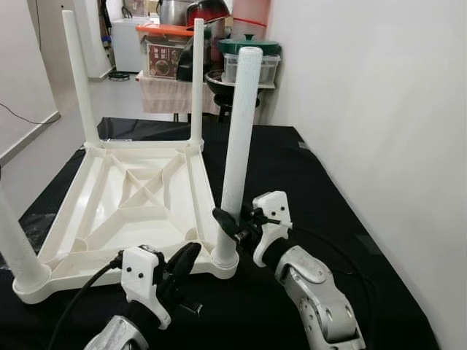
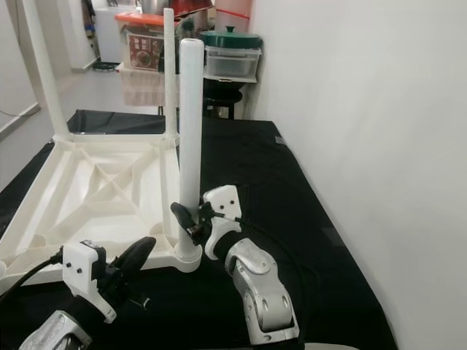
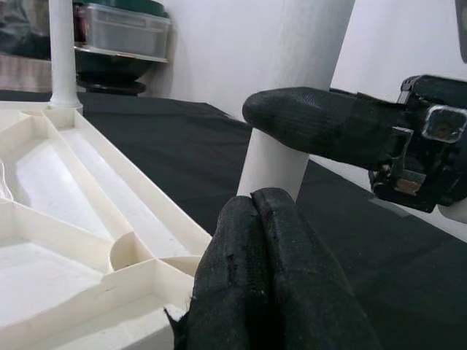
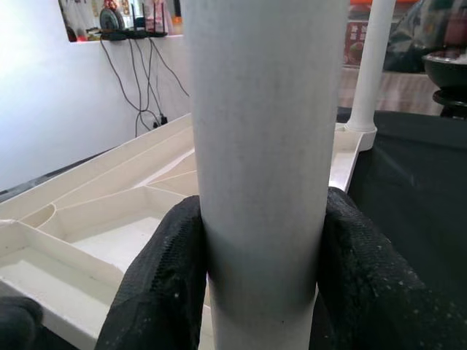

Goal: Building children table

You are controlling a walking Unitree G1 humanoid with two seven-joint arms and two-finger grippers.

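Observation:
A white plastic children's table (image 1: 139,197) lies upside down on a black cloth (image 1: 292,175). Upright legs stand at its far left (image 1: 79,73), far right (image 1: 197,80) and near left (image 1: 14,233) corners. The near right leg (image 1: 241,131) stands in its corner socket (image 1: 225,261). My right gripper (image 1: 228,222) is shut on this leg just above the socket, with a black finger (image 4: 157,284) pressed to each side. My left gripper (image 1: 186,259) hovers low beside the same socket, its fingers (image 3: 255,240) pressed together, shut on nothing.
A white wall (image 1: 379,109) runs close along the right of the cloth. At the back stands a low table (image 1: 175,91) with a box with an orange lid (image 1: 164,47) and a green-lidded container (image 1: 249,55). Bare floor (image 1: 44,153) lies to the left.

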